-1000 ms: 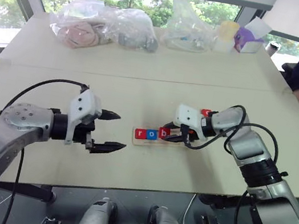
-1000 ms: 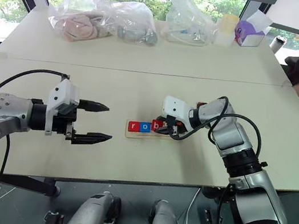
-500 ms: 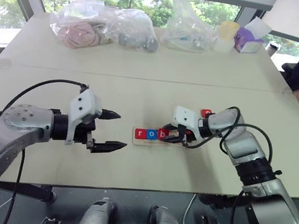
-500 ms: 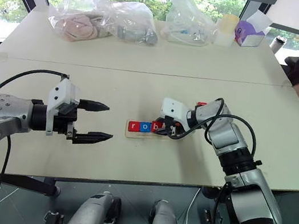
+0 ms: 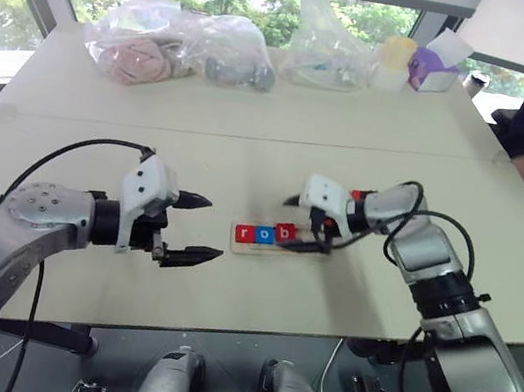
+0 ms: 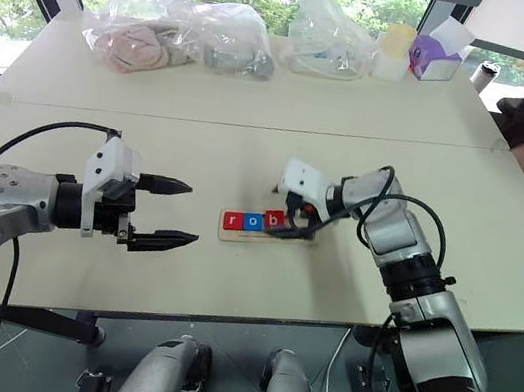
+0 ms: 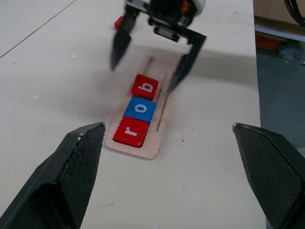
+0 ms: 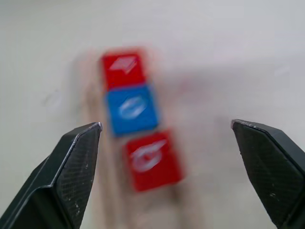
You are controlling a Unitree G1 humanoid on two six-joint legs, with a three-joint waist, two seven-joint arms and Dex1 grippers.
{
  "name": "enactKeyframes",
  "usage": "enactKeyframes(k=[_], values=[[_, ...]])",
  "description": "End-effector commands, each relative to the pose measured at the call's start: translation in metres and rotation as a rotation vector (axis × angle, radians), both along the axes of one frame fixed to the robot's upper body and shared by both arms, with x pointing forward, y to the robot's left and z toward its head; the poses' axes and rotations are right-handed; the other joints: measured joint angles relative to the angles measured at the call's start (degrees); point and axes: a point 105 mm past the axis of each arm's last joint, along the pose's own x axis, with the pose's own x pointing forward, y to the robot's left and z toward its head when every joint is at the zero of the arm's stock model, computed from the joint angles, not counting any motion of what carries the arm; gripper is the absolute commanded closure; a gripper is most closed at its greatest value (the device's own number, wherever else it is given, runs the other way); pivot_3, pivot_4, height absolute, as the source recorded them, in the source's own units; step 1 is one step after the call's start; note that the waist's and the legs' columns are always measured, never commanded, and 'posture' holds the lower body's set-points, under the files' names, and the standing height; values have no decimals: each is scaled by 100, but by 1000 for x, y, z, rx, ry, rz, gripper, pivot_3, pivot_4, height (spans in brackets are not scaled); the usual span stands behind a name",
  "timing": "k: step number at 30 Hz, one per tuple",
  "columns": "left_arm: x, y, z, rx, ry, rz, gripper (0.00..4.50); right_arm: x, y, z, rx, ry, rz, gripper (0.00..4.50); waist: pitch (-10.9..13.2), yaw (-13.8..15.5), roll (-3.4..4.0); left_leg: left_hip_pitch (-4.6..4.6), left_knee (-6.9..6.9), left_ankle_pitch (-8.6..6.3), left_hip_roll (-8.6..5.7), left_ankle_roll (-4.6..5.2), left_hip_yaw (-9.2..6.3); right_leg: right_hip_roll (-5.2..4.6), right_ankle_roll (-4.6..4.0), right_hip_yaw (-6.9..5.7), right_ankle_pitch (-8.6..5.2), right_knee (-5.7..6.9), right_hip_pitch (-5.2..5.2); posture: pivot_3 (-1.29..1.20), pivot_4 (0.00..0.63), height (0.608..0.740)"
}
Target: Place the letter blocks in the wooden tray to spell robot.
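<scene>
The wooden tray [image 7: 143, 126] holds red r, blue o, red b in a row. Both the left gripper [image 5: 197, 230] and the right gripper [image 7: 155, 57] stand spread wide, empty.

Looked smooth and glossy: three red and blue plastic letter tiles [image 7: 139, 111]. Lay matt and pale: long light-wood tray [image 7: 164, 114], on a dull cream tabletop [image 5: 249, 153]. Showed finely textured black fingertips [image 7: 71, 171].

head stereo above; wrists near tray [image 7: 143, 143]
</scene>
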Motion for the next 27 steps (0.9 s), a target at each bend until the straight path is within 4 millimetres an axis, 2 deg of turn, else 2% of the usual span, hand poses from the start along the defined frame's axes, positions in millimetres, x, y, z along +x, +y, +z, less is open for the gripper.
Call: enactKeyframes(k=[1,7,10,27], values=[[-3,-4,9,-7,-49,-22,0,21,-9,19,60,-121,-126,48,0,14,0,0,0,0,0,0,0,0,0,0,0,0,1,0,150,725],[-3,-4,10,-6,-48,-25,0,31,-25,-3,-24,-184,-213,48,0,7,-1,-2,-1,0,-1,0,0,0,0,0,0,-4,2,0,150,725],[-3,-3,10,-5,-48,-26,0,29,-26,-9,-28,-183,-210,48,0,-3,0,-1,-1,0,-1,0,0,0,1,0,1,0,1,0,150,725],[-2,-5,10,-4,-47,-34,0,11,-15,-14,-16,-145,-151,48,0,2,0,0,0,1,0,0,-2,4,3,1,2,0,2,0,150,725]])
